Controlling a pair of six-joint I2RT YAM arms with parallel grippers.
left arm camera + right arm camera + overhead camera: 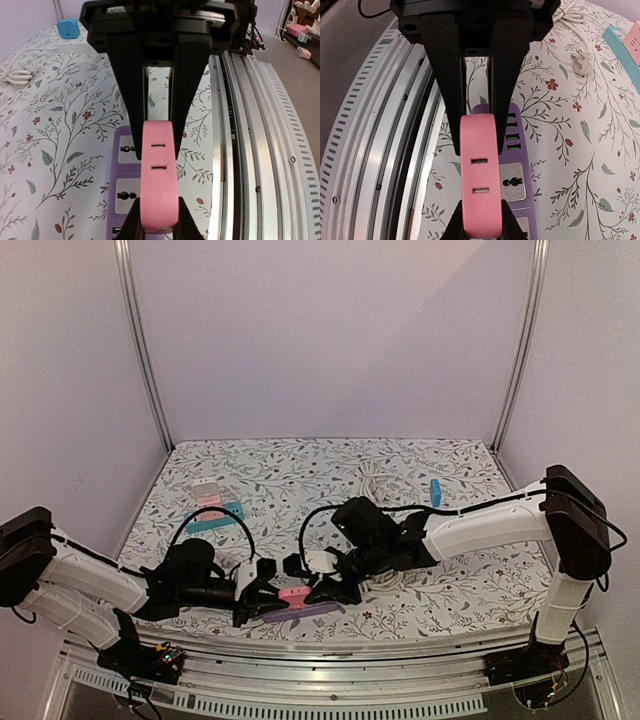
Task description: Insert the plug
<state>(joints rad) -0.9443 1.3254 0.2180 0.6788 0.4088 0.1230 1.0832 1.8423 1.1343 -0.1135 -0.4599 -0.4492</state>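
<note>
Metal rail (pixel 400 645) along near table edge. Just behind it, purple strip (pixel 315 611) flat on floral cloth (pixel 300 465), sockets up. Pink plug (pixel 294 593) over purple strip, held from both ends. Left gripper (pixel 268 598) narrow, clamped on plug's left end. Right gripper (pixel 322 590) narrow, clamped on right end. Plug touching purple strip or not: cannot tell. Farther back: teal strip (pixel 215 520) left, white cable (pixel 370 478) centre, blue block (pixel 436 490) right.

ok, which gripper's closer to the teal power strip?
Left. The left gripper sits toward the near edge, just right of the teal power strip; the right gripper is farther right, beyond the pink plug.
</note>
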